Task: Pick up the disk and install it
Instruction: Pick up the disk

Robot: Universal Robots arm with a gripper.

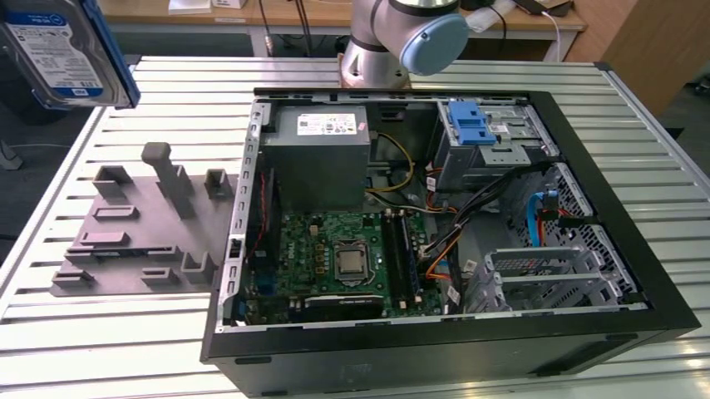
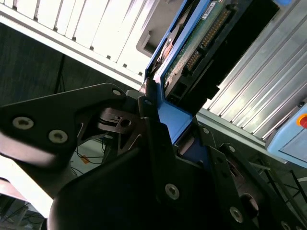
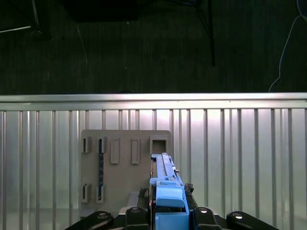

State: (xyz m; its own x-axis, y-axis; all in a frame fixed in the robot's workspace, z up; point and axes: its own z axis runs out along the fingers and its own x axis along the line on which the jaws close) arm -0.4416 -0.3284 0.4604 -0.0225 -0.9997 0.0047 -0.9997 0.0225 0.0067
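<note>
Disk (image 1: 65,51) sits edge-on in the tool (image 3: 168,199), jaws clamped on its blue carrier, upper left of exterior view, above grey fixture plate (image 1: 145,224) on bench (image 1: 111,349). Pick-up judged done; install pending: drive cage (image 1: 488,137), lower right, calls for careful alignment.

my black metal gripper (image 3: 168,203) is clamped tight, jaws pressing from either side on the flat disk in its blue plastic carrier frame (image 3: 165,179). in both wrist views the frame sits wedged between my dark fingers (image 2: 153,139). my grey metal arm (image 1: 372,50) stands upright at its base, with a pale blue cap (image 1: 435,41) on the joint.
</note>
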